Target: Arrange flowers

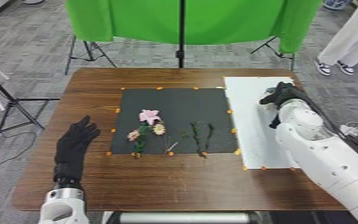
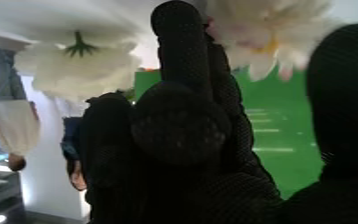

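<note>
Grey floor tiles are extending around the table, and a green backdrop is hanging beyond its far edge, with a black stand standing off the left side. The brown wooden table is bearing a dark rectangular mat and, to its right, a long white sheet. The left hand is hanging over the table left of the mat, its fingers straight and slightly spread. The right hand is hovering over the white sheet's far part, beside a pale item too small to identify as a vase; whether it is pinching anything cannot be told. In the right wrist view, a cream blossom and a white blossom are showing near that hand. On the mat, a pink lily is lying beyond two cream daisies, with green stems lying to their right. Small orange markers are lining the mat's edges.
</note>
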`<action>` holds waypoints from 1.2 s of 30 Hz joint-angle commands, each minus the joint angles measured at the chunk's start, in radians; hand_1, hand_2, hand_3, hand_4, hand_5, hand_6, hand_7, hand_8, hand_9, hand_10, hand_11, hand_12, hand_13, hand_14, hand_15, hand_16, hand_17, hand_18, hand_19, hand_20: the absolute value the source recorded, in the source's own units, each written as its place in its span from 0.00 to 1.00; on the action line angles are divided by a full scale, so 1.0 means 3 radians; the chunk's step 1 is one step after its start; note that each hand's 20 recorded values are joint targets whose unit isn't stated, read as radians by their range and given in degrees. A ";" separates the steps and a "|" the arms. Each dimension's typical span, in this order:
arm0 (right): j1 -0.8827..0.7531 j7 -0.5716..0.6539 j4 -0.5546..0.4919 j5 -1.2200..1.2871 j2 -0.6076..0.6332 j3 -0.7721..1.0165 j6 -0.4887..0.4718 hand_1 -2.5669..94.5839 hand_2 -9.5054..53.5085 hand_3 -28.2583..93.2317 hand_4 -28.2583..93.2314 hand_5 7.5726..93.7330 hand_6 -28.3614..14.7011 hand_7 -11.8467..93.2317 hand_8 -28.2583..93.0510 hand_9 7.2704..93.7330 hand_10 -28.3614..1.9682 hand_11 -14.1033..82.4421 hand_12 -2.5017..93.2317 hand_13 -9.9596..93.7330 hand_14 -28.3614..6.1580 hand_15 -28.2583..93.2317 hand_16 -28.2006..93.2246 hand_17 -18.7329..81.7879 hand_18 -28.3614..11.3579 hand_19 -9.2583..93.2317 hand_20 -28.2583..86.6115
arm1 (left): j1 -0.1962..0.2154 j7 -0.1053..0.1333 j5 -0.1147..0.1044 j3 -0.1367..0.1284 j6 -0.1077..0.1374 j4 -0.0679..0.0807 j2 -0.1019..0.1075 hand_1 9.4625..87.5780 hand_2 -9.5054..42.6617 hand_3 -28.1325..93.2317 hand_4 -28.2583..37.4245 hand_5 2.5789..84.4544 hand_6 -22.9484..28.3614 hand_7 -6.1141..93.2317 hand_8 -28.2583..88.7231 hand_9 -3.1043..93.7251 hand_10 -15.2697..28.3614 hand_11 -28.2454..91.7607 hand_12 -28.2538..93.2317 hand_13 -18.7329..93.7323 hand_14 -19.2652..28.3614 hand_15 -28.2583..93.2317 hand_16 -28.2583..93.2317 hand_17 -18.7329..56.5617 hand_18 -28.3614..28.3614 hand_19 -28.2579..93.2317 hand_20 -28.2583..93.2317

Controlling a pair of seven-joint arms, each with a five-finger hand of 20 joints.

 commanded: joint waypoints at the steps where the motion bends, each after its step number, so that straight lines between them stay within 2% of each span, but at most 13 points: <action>1: -0.0037 -0.0087 -0.0036 -0.0106 -0.0006 -0.0148 0.0104 0.51 0.00 0.72 0.08 0.80 0.59 0.27 0.26 0.94 0.53 0.44 0.28 1.00 0.77 0.71 0.52 0.90 0.51 1.00 0.73 | 0.0070 -0.0029 0.0019 0.0030 -0.0033 0.0026 -0.0067 0.12 0.37 0.78 0.00 0.44 0.57 0.16 0.19 0.42 0.66 0.40 0.32 0.44 0.75 0.47 0.20 0.32 0.69 0.32 0.38; 3: -0.0077 -0.0081 -0.0184 -0.0094 0.0043 -0.0080 0.0090 0.60 0.00 0.67 0.11 0.85 0.60 0.29 0.32 0.97 0.57 0.46 0.29 1.00 0.78 0.73 0.50 0.91 0.50 1.00 0.73 | 0.0073 -0.0029 0.0022 0.0028 -0.0026 0.0023 -0.0070 0.12 0.36 0.79 0.00 0.44 0.57 0.16 0.19 0.42 0.66 0.40 0.32 0.44 0.75 0.47 0.20 0.32 0.69 0.32 0.38; 5: -0.0143 -0.0071 -0.0404 -0.0112 0.0100 0.0051 0.0012 0.62 0.00 0.69 0.11 0.87 0.61 0.29 0.34 0.98 0.60 0.45 0.31 1.00 0.79 0.73 0.49 0.91 0.51 1.00 0.73 | 0.0075 -0.0041 0.0025 0.0027 -0.0029 0.0020 -0.0067 0.12 0.36 0.79 0.00 0.44 0.57 0.15 0.19 0.42 0.66 0.40 0.32 0.44 0.75 0.47 0.20 0.32 0.69 0.32 0.38; 14: -0.0134 -0.0363 -0.1255 -0.0040 0.0319 0.0011 0.0194 0.63 0.00 0.71 0.11 0.89 0.62 0.30 0.34 1.00 0.61 0.45 0.32 1.00 0.80 0.74 0.48 0.91 0.51 1.00 0.73 | 0.0081 -0.0049 0.0031 0.0031 -0.0037 0.0014 -0.0062 0.12 0.36 0.78 0.00 0.45 0.57 0.16 0.19 0.42 0.66 0.40 0.32 0.44 0.75 0.47 0.20 0.32 0.69 0.32 0.38; 19: 0.0032 -0.0552 -0.1389 0.0095 0.0236 -0.0247 0.0205 0.63 0.00 0.71 0.11 0.89 0.62 0.29 0.34 1.00 0.61 0.45 0.32 1.00 0.81 0.74 0.48 0.91 0.50 1.00 0.74 | 0.0073 -0.0061 0.0038 0.0030 -0.0045 0.0014 -0.0053 0.12 0.36 0.78 0.00 0.45 0.58 0.16 0.19 0.42 0.66 0.40 0.32 0.44 0.75 0.47 0.20 0.32 0.69 0.32 0.38; 26: 0.0421 -0.0794 -0.1399 0.0233 0.0157 -0.0834 -0.0131 0.63 0.00 0.71 0.11 0.89 0.62 0.30 0.34 1.00 0.61 0.46 0.32 1.00 0.81 0.74 0.48 0.91 0.50 1.00 0.74 | 0.0082 -0.0066 0.0029 0.0031 -0.0040 0.0010 -0.0045 0.12 0.36 0.78 0.00 0.45 0.58 0.16 0.19 0.42 0.66 0.40 0.32 0.44 0.75 0.47 0.20 0.32 0.69 0.32 0.38; 36: 0.0572 -0.0909 -0.1489 0.0359 0.0120 -0.1312 -0.0233 0.63 0.00 0.71 0.11 0.89 0.63 0.30 0.34 1.00 0.61 0.46 0.32 1.00 0.81 0.74 0.48 0.91 0.50 1.00 0.74 | 0.0060 -0.0082 0.0033 0.0042 -0.0069 0.0024 -0.0026 0.13 0.35 0.78 0.00 0.45 0.58 0.15 0.19 0.43 0.66 0.40 0.32 0.44 0.75 0.47 0.20 0.32 0.69 0.32 0.38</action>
